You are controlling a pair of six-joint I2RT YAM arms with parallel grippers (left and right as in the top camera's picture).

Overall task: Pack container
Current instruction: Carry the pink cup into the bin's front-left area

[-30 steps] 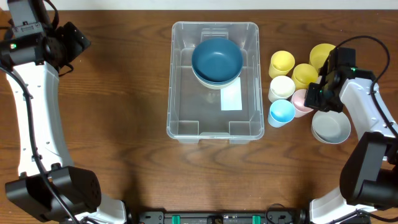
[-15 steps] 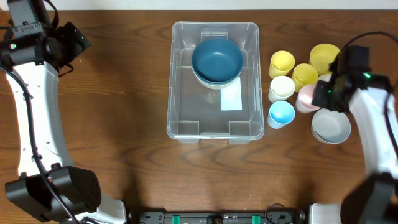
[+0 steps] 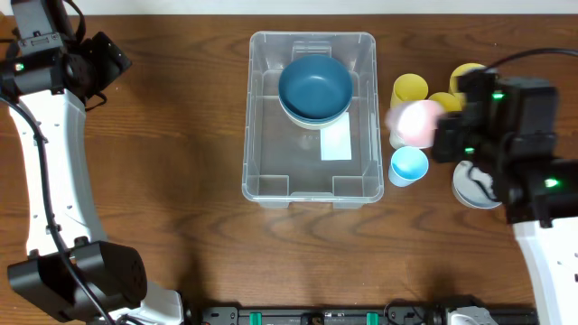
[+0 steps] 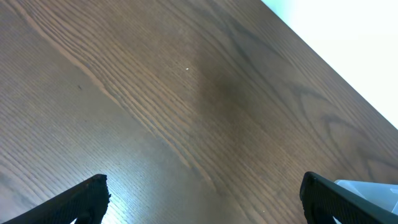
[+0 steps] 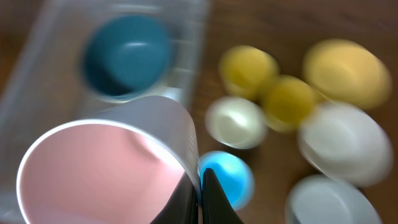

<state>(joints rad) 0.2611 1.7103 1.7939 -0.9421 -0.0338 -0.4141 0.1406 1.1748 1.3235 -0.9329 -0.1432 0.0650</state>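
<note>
Pink cup [image 5: 106, 174], rim clamped in the right tool [image 5: 200, 196], likely needs carrying into the container [image 3: 257, 135]; left tool [image 4: 205, 196] gapes.

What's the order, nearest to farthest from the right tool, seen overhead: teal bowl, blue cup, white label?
1. Blue cup, beside the right tool.
2. White label, on the container floor.
3. Teal bowl, container's far end.

Dark wooden surface [image 3: 163, 199]. Teal bowl [image 3: 314, 84] nested in a paler bowl [image 3: 312, 124]. To their right stand a yellow cup [image 3: 409, 88] and a blue cup [image 3: 408, 165], with a blurred pink cup [image 3: 417, 122] between them. A yellow bowl [image 3: 466, 74] and a white bowl [image 3: 468, 188] are partly hidden.
</note>
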